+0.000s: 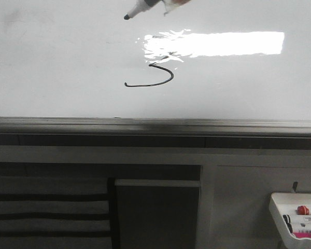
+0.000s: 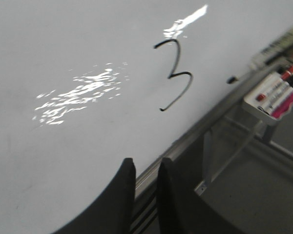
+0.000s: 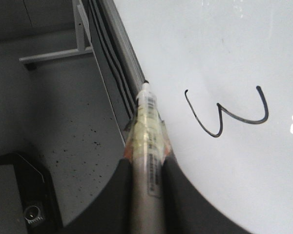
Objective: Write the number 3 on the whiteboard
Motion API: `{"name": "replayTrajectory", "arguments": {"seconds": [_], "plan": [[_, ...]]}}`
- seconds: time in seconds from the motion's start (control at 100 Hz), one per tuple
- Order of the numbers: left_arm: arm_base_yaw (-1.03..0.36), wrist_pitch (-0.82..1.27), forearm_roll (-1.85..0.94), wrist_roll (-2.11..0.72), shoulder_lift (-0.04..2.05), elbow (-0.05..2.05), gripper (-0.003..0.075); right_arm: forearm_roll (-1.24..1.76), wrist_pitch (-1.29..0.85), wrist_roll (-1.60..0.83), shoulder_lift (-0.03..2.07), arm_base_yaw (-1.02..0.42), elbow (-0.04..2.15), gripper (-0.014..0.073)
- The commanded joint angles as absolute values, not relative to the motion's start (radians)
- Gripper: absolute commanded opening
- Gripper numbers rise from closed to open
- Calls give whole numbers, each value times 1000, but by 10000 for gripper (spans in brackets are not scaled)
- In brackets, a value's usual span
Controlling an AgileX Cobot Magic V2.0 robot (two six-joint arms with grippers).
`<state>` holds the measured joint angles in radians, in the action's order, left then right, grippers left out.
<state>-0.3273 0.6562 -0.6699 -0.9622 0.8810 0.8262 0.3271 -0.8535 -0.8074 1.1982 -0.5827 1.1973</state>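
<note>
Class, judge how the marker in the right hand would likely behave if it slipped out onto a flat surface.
The marker looks like a stiff, slim round barrel, so it would probably roll. It seems light. Its smooth casing may slip between the right hand fingers.

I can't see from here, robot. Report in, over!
Right gripper shut on marker, tip off whiteboard. Left gripper empty, nearly shut. The 3 is drawn. Nothing in the way.
</note>
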Motion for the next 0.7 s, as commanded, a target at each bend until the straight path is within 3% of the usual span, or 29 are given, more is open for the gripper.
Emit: {"name": "replayTrajectory", "arguments": {"seconds": [0.0, 0.51, 0.61, 0.69], "plan": [[-385, 658, -713, -1089, 878, 882, 81, 337, -819, -947, 1176, -582, 1218, -61], [-619, 577, -667, -1216, 1132, 1009, 94, 337, -813, -1031, 1176, -582, 1218, -61], [-643, 580, -625, -1216, 1161, 1022, 179, 337, -813, -1031, 1176, -582, 1218, -61], [-664, 570, -624, -1218, 1172, 1023, 308, 337, -813, -1031, 1176, -582, 1218, -61]]}}
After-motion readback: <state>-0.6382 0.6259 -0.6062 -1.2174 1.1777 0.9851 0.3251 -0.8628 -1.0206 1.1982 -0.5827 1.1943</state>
